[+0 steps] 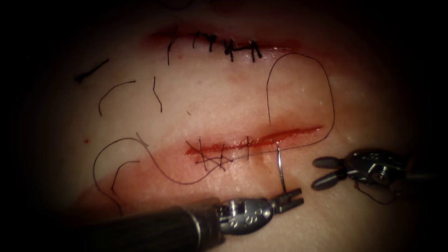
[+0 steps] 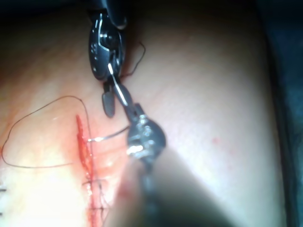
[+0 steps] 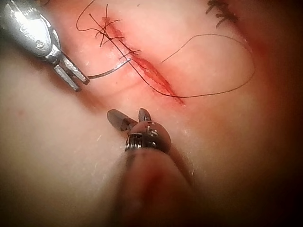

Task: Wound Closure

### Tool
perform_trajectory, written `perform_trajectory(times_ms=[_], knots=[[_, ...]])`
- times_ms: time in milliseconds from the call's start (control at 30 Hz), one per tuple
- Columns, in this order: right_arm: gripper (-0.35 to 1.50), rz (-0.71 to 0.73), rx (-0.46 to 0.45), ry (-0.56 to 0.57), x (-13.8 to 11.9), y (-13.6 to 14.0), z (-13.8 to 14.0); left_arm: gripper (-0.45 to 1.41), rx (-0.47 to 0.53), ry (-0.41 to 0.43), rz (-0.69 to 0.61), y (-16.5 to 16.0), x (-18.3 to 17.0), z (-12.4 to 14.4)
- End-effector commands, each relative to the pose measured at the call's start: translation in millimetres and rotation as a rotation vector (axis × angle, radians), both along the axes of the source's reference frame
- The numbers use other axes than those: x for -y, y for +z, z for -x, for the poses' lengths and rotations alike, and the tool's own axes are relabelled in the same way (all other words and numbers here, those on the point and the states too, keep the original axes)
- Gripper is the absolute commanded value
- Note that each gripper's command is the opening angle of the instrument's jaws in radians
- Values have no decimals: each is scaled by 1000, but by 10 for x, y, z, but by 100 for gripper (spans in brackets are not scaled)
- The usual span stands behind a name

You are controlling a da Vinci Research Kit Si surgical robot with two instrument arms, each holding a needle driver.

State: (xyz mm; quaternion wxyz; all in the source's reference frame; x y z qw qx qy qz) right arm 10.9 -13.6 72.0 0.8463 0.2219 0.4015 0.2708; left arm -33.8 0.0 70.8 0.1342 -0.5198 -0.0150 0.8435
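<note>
**Left tool grips the needle at the cut's near edge; right tool holds nothing**

The left tool (image 1: 291, 198) has its fingers closed on the near end of the curved needle (image 1: 280, 170), at the end away from the tissue. From that grip the needle rises toward the lower cut (image 1: 261, 140), and its far end meets the tissue (image 1: 224, 102) just below the cut's near edge, right of the stitches already laid; whether the tip is buried there cannot be told for certain. In the right wrist view the same needle (image 3: 109, 72) curves from the left tool's fingers (image 3: 71, 75) to the cut's edge.

The right tool (image 1: 322, 171) hangs to the right of the needle, fingers spread apart and holding nothing, clear of the tissue's cut.

The thread (image 1: 326, 88) runs along the lower cut, sweeps right and up in a wide loop above it, and comes down again toward the cut. Left of the stitches it trails in a long curl.

Beyond, a second cut (image 1: 224, 44) bears a row of dark stitches. Several cut ends of thread (image 1: 114, 91) lie loose on the tissue at left. Red fluid (image 1: 154, 163) stains the tissue around the lower cut.
</note>
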Motion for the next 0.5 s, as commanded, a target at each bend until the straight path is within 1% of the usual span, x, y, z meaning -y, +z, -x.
perform_trajectory(times_ms=[33,100,267,433,500], knots=[[133,-8,-8,-7,9,4,-6,-45,1,4,1,3,4,5],[133,-5,-12,-13,10,2,-6,-45,3,5,5,-2,4,5],[130,-57,-25,4,9,-5,-6,-45,7,9,18,-23,5,7],[130,-73,-36,18,-8,-18,-5,-45,24,8,38,-53,6,10],[130,-87,-48,16,-16,-27,-5,-45,34,8,56,-70,5,10]])
